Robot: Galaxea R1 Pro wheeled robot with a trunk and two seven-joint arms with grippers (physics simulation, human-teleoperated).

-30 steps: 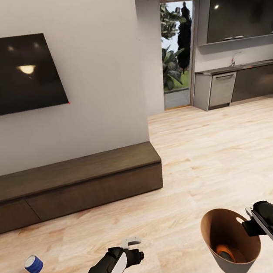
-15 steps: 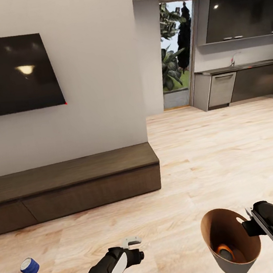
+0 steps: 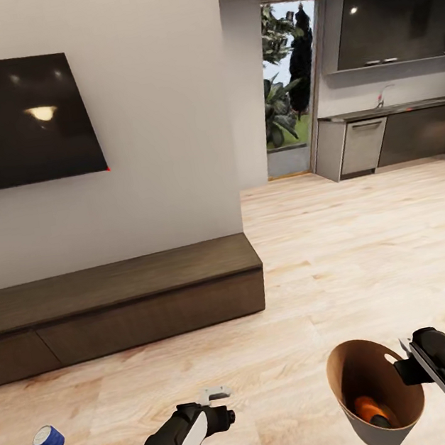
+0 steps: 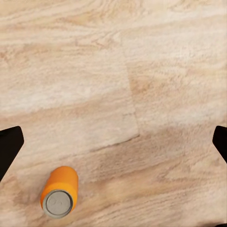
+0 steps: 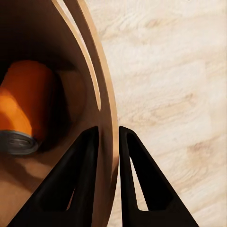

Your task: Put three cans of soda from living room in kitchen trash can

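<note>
Right gripper point(image 5: 106, 137) clamps the rim of the grey, wood-lined bin point(image 3: 351, 374) at lower right.
Inside lies an orange soda can point(image 5: 21, 106); the left gripper point(image 4: 113, 142), fingers spread wide and empty, hangs over another orange can point(image 4: 60, 191).

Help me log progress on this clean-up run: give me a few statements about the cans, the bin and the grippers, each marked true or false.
1. An orange can lies inside the trash can. True.
2. The right gripper is open and holds nothing. False: it is shut on the bin's wall.
3. The blue can stands on the dark-wood cabinet. False: it lies on the wood floor.
4. A second orange can lies on the floor under the left gripper. True.
5. The left gripper grips a can. False: its fingers are spread wide, empty.
</note>
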